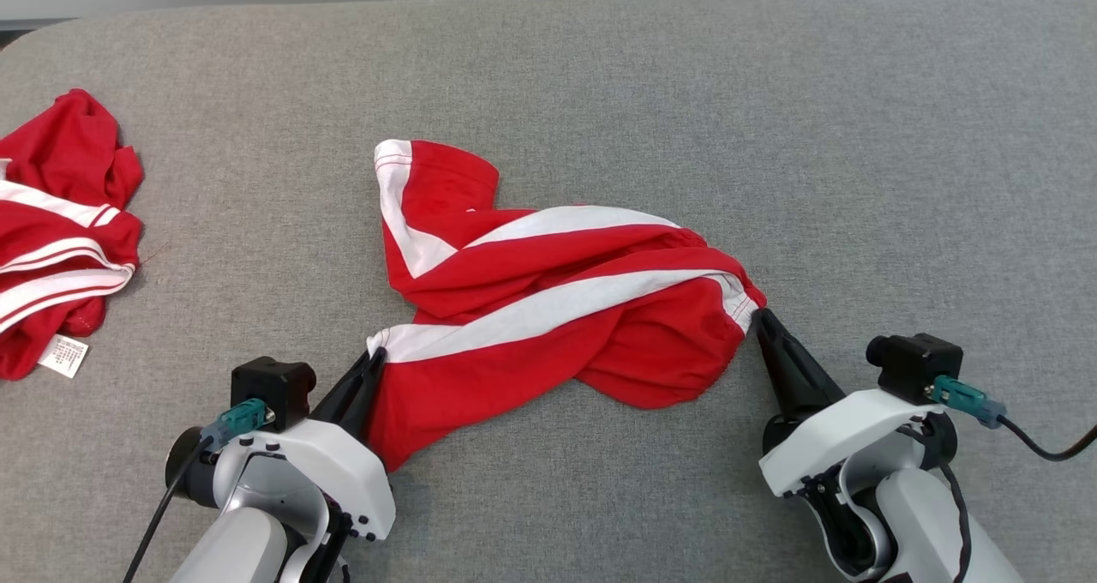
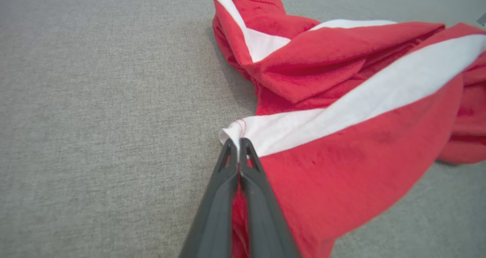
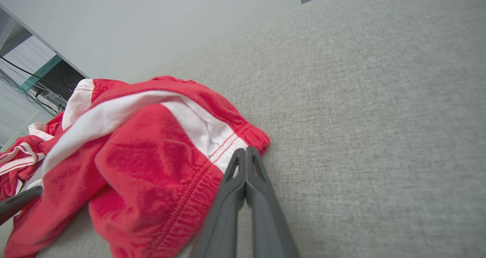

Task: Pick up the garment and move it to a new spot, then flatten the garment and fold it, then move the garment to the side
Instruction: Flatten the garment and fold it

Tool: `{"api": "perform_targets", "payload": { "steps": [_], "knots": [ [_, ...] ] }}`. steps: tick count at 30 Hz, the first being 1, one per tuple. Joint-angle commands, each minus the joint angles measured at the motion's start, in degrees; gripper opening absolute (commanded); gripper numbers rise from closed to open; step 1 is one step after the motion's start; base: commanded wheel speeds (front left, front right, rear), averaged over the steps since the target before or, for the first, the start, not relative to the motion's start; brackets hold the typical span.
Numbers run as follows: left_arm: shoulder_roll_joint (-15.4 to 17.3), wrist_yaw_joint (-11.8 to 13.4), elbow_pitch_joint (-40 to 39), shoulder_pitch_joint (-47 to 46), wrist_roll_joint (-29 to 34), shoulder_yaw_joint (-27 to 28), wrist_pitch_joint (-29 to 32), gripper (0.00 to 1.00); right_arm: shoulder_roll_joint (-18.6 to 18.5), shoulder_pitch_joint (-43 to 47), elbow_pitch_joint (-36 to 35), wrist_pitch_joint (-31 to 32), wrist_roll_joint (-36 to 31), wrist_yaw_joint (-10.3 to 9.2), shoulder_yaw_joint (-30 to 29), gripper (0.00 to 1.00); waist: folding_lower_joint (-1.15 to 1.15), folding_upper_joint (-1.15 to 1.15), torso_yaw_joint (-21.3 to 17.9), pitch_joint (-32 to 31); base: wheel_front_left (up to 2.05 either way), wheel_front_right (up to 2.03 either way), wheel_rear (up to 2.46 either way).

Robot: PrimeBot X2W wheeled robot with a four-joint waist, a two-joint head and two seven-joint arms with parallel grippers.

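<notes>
Garment (image 1: 548, 309) sits crumpled at the centre of the table (image 1: 771, 94): red shorts-type cloth w/ white stripes, one leg flopped out toward 11 o'clock. A second red garment (image 1: 60, 223) is bunched way off at 9 o'clock, well apart, not in play.

Left gripper (image 1: 370, 362) is at the garment's 7 o'clock corner, fingers pressed together w/ the white stripe end pinched between them; the left wrist view shows the cloth right in the tips (image 2: 238, 146). Right gripper (image 1: 761, 317) is at 3 o'clock, fingers together on the elastic waistband hem (image 3: 243, 136). The bite looks thin, right at the edge.

Handling call: light, soft, floppy, no stiffness at all, so it'll sag and twist btwn the two holds. Cloth looks grippy enough, not slick, but the thin hem on the right side could slip out under pull. The body is wound round itself, so lifting prob won't open it flat. Better holds for flattening: both waistband corners, or waistband plus leg hem, taking a deeper bite than the very edge.
</notes>
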Motion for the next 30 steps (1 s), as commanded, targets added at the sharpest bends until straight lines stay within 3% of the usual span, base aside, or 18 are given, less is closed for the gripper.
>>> {"api": "perform_targets", "payload": {
  "steps": [1, 9, 10, 11, 12, 20, 30],
  "knots": [
    [0.4, 0.0, 0.1, -0.9, -0.2, 0.0, -0.2, 0.00, -0.7, -0.4, -0.1, -0.5, -0.7, 0.03, -0.1, 0.00, 0.00, 0.00, -0.1, 0.0, 0.00, 0.00, 0.00],
    [0.5, 0.5, 0.3, -0.5, -0.4, 0.1, -0.8, 0.00, -2.6, 0.6, -4.8, -5.0, -8.1, 0.03, -4.2, 0.02, 0.00, 0.00, -0.4, -1.0, 0.00, 0.00, 0.00],
    [0.5, 0.6, 0.3, -0.3, -0.5, 0.1, -0.9, 0.00, -2.5, 0.9, -5.9, -5.5, -9.5, 0.03, -5.3, 0.43, 0.00, 0.00, -0.5, -1.2, 0.00, 0.00, 0.00],
    [0.5, 0.6, 0.4, -0.1, -0.6, 0.1, -0.9, 0.00, -2.5, 1.2, -7.0, -6.0, -11.3, 0.03, -6.4, 0.49, 0.00, 0.00, -0.6, -1.4, 0.00, 0.00, 0.00],
    [0.5, 0.6, 0.5, 0.1, -0.7, 0.1, -0.9, 0.00, -2.6, 1.6, -8.3, -6.3, -13.0, 0.03, -7.6, 1.00, 0.00, 0.00, -0.7, -1.7, 0.00, 0.00, 0.00],
    [0.9, 1.1, 0.5, 1.4, -1.0, -0.1, -1.0, 0.00, -1.7, 7.1, -18.2, -5.9, -20.0, 0.03, -14.8, 1.00, 0.00, 0.00, -1.8, -4.0, 0.00, 0.00, 0.00],
    [1.4, 1.6, 0.4, 3.3, -1.6, -0.4, -0.6, 0.00, -0.6, 15.7, -27.4, -1.8, -21.6, 0.03, -17.0, 1.00, 0.00, 0.00, -2.9, -6.4, 0.00, 0.00, 0.00]
  ]
}}
